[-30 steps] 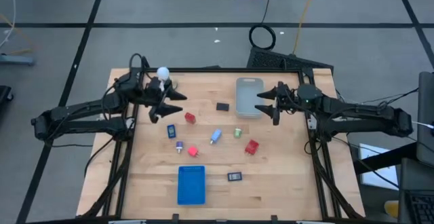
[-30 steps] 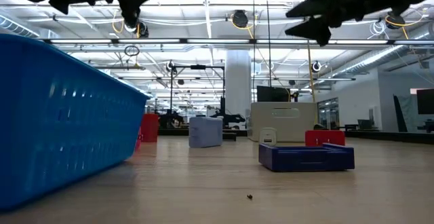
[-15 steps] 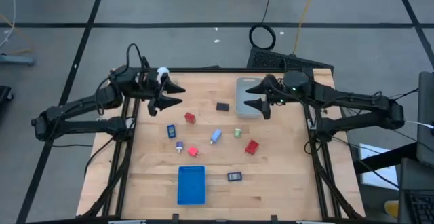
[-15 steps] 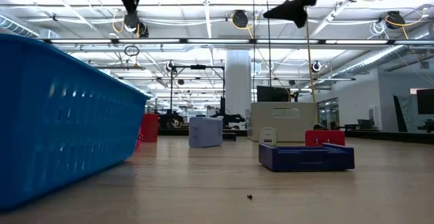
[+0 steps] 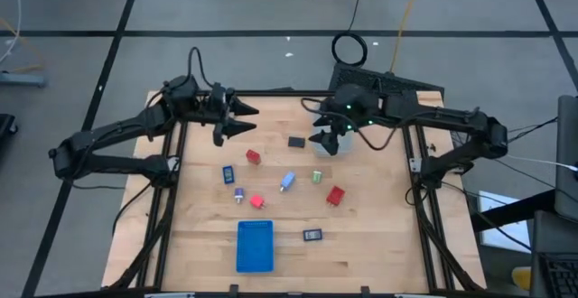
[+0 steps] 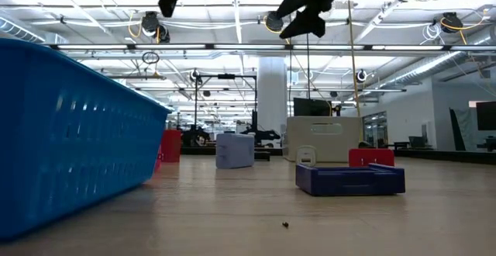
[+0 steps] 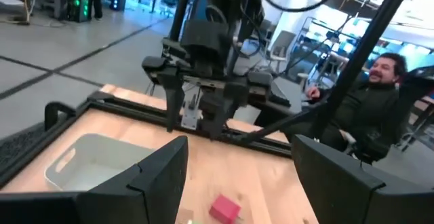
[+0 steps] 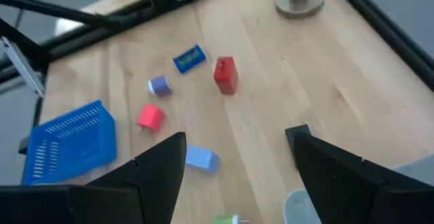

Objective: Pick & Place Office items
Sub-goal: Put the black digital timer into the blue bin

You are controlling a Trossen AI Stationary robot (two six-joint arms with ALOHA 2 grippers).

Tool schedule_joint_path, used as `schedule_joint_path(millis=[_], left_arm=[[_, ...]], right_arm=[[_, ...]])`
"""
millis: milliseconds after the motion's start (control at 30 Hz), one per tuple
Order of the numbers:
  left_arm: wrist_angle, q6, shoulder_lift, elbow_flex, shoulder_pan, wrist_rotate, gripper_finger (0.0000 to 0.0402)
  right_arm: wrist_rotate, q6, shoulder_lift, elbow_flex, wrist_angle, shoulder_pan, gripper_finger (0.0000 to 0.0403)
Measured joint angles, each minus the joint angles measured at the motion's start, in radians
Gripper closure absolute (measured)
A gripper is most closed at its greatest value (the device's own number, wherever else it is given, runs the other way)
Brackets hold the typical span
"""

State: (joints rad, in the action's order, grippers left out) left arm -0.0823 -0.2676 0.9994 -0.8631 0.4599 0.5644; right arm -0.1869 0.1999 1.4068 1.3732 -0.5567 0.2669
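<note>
The office items lie loose on the wooden table: a red block [image 5: 253, 156], a black rectangle [image 5: 295, 141], a blue flat piece [image 5: 228, 173], a pale blue tube [image 5: 287, 181], a green bit [image 5: 317, 177], two more red blocks [image 5: 335, 195] [image 5: 256, 202] and another black rectangle [image 5: 312, 235]. My left gripper [image 5: 244, 119] hangs open, pointing level, above the table's far left part. My right gripper [image 5: 322, 134] hangs open over the near left corner of the clear bin [image 5: 336, 117], tipped down toward the items [image 8: 226, 75]. Neither holds anything.
A blue flat tray [image 5: 255, 245] lies near the front edge. The base of a round stand [image 8: 300, 0] shows at the far left. A black frame [image 5: 423, 208] borders the table. A person [image 7: 376, 95] sits beyond the table's right side.
My right gripper has swung from the clear bin's right edge toward the middle, rising and tipping its fingers downward, and now stands over the clear bin's left part. My left gripper has risen and drifted toward the far edge. Both stay open; no item has moved.
</note>
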Motion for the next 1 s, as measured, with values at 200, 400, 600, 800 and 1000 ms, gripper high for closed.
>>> schedule_joint_path(millis=[200,400,600,800,1000], left_arm=[[-0.107,-0.029,0.051,0.000,0.000,0.002,0.0135],[-0.165,-0.049,0.056,0.001,0.004,-0.013,0.0135],[-0.237,-0.075,0.056,0.001,0.029,-0.023,0.0135],[-0.263,-0.079,0.057,0.001,0.046,-0.027,0.0135],[-0.261,-0.082,0.057,0.001,0.046,-0.042,0.0135]], right_arm=[[0.062,-0.062,0.100,0.116,-0.143,0.037,0.0138],[0.081,-0.230,0.179,0.236,-0.231,0.075,0.0138],[0.086,-0.418,0.290,0.367,-0.407,0.093,0.0138],[0.148,-0.511,0.427,0.467,-0.531,0.091,0.0138],[0.163,-0.511,0.485,0.483,-0.527,0.092,0.0138]])
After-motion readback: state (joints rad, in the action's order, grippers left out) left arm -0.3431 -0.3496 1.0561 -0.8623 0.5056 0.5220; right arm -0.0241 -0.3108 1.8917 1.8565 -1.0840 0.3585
